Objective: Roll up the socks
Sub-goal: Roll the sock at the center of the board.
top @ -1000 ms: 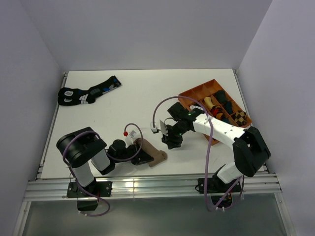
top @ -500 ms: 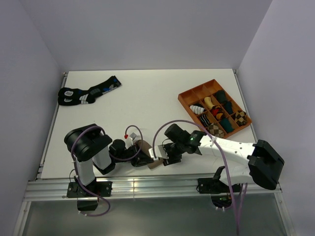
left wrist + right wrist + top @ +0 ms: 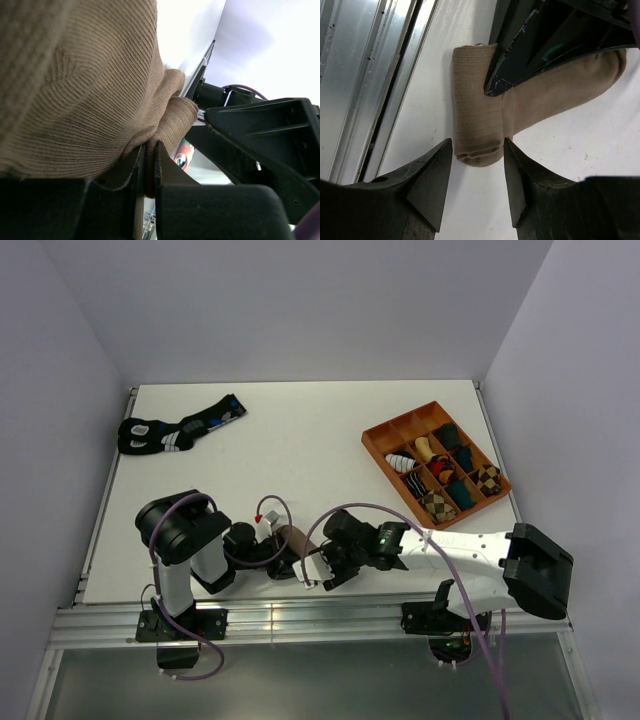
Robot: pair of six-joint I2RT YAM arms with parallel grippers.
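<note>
A tan-brown sock [image 3: 291, 537] lies near the table's front edge, between both arms. My left gripper [image 3: 274, 554] is shut on a fold of this sock [image 3: 90, 85], the cloth pinched between its fingers [image 3: 149, 150]. My right gripper [image 3: 312, 570] comes in from the right, low over the table. In the right wrist view its jaws [image 3: 477, 145] stand open on either side of the sock's folded end [image 3: 475, 120], not touching it. A left finger [image 3: 520, 60] presses on the sock just beyond.
Black socks with blue and white marks [image 3: 180, 430] lie at the back left. An orange tray [image 3: 400, 420] of rolled bundles stands at the right. The aluminium rail [image 3: 300, 615] runs along the near edge, close to both grippers.
My right arm has swung from the middle of the table down to the front edge, up to the sock's end. The left gripper has kept its hold, and the sock lies much as before.
</note>
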